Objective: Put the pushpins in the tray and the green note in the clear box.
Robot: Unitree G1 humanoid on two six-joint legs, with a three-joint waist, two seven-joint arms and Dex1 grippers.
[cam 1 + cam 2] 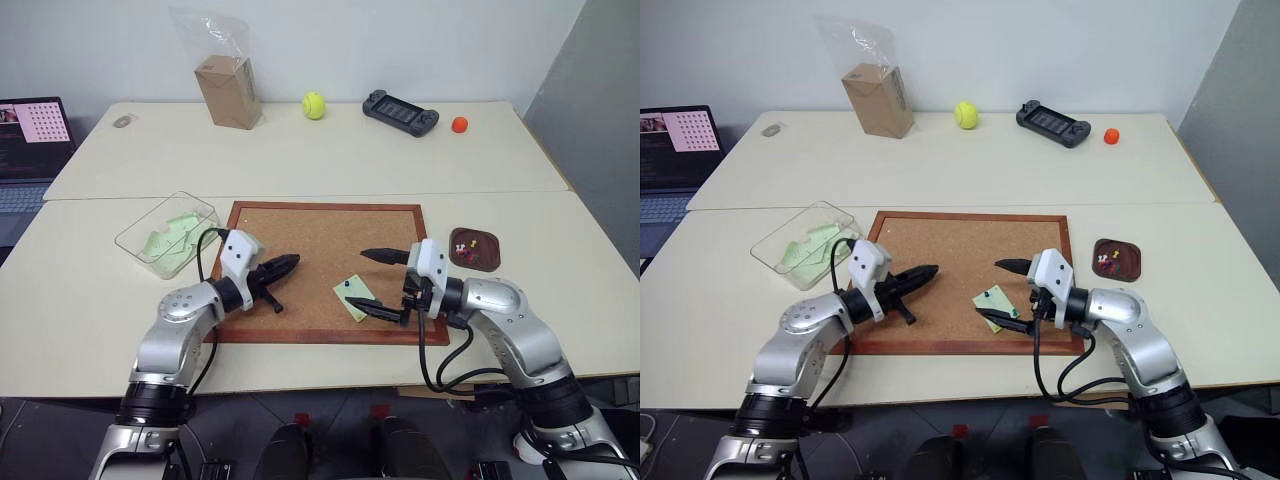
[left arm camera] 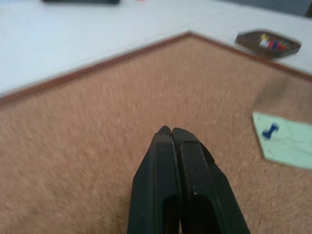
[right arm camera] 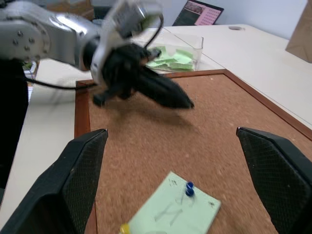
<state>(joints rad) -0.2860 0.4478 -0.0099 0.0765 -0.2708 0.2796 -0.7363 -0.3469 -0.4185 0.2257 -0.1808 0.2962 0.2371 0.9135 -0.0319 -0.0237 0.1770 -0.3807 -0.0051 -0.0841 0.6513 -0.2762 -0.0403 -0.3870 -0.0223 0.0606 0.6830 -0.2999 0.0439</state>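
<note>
A pale green note (image 1: 357,297) lies on the corkboard (image 1: 320,240), held down by a blue pushpin (image 3: 189,188) and a yellow one (image 3: 125,228) at its edge. My right gripper (image 1: 385,284) stands open, one finger over the note and the other beyond its far side, well above the board. Over the board's left part my left gripper (image 1: 290,264) is shut and empty, pointing past the note's far side. The clear box (image 1: 168,235), left of the board, holds green paper. The dark reddish tray (image 1: 474,248), right of the board, holds several coloured pushpins (image 2: 272,44).
At the table's far side are a cardboard box in a clear bag (image 1: 228,88), a yellow-green ball (image 1: 314,104), a black game controller (image 1: 400,111) and a small orange ball (image 1: 459,124). A laptop (image 1: 30,140) sits at the far left.
</note>
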